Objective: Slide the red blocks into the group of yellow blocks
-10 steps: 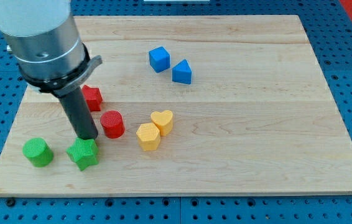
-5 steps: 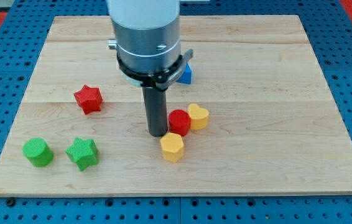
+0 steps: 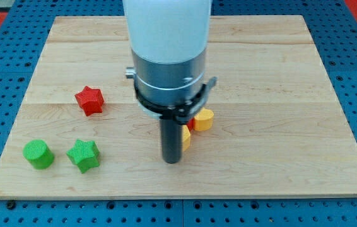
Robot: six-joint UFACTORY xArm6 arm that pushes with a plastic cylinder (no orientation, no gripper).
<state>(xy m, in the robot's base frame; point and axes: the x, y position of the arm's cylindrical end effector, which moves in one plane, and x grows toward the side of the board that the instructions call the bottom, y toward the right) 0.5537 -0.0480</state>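
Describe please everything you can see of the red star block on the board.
The red star block is a small star-shaped piece with a matte, finely ribbed surface that looks like plastic. It lies flat on the wooden board, in the view's left half, above the green star block. Nothing touches it; bare wood surrounds it. My tip is well off to its right and lower in the view.

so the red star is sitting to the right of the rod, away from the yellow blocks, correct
Not quite. The camera view shows the red star to the left of the rod, not the right. It does sit away from the yellow blocks, which lie just right of my tip.
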